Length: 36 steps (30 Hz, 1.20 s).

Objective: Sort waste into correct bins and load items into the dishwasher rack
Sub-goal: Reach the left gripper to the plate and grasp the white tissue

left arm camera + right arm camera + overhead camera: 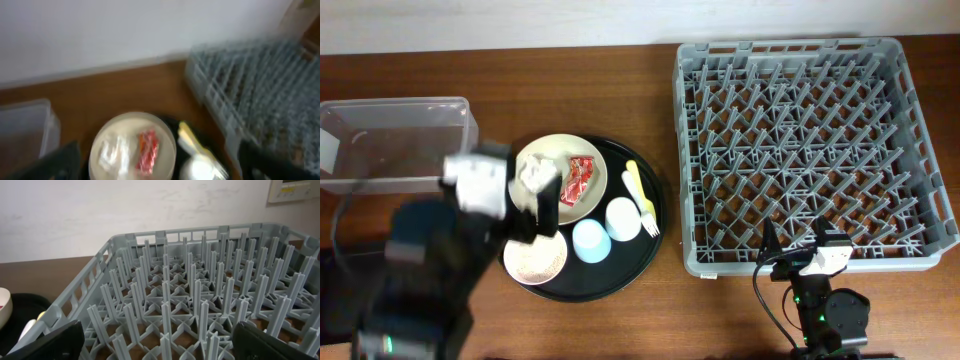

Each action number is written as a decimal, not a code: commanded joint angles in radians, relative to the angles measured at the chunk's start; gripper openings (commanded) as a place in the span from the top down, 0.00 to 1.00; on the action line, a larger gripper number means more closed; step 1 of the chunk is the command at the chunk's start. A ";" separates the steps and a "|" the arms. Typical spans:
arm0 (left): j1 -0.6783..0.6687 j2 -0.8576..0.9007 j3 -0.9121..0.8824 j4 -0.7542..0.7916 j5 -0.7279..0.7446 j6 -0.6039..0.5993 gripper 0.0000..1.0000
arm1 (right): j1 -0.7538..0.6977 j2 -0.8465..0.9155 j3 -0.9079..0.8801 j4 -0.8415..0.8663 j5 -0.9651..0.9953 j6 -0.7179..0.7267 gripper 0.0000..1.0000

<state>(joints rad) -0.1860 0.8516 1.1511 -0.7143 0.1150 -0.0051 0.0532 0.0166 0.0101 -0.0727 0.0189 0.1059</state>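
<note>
The cream plate (565, 178) lies on a round black tray and carries the white tissue (533, 172) and the red wrapper (581, 178). The yellow fork (640, 195), white cup (623, 218), light blue cup (590, 240) and pink bowl (535, 258) with rice grains share the tray. My left gripper (538, 215) hovers open and empty over the plate's near edge. The blurred left wrist view shows the plate (120, 127), tissue (111, 152) and wrapper (147, 150) between its open fingers (160, 170). My right gripper (160, 345) is open at the grey rack's (810, 150) near edge. The black bin is partly visible at the left edge.
The clear tub (395, 140) stands at the far left, empty. The round black tray (650, 240) sits between the tub and the rack. My blurred left arm covers the table's front left. The right wrist view shows the rack's pegs (200, 290) and the tray's edge (20, 305).
</note>
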 commanded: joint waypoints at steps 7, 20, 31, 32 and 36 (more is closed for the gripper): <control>-0.001 0.510 0.286 -0.196 -0.116 0.061 0.01 | -0.003 -0.004 -0.005 -0.007 0.016 0.007 0.02; -0.001 0.995 0.286 -0.177 -0.307 -0.175 0.28 | -0.003 -0.004 -0.005 -0.007 0.016 0.007 0.02; -0.001 1.171 0.286 -0.070 -0.341 -0.178 0.56 | -0.003 -0.004 -0.005 -0.006 0.016 0.007 0.02; -0.001 1.171 0.286 -0.067 -0.341 -0.178 0.58 | -0.003 -0.004 -0.005 -0.006 0.016 0.007 0.02; 0.002 1.166 0.288 -0.071 -0.341 -0.177 0.95 | -0.003 -0.004 -0.005 -0.006 0.016 0.007 0.02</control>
<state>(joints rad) -0.1860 2.0182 1.4208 -0.7845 -0.2150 -0.1799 0.0532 0.0166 0.0101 -0.0723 0.0193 0.1062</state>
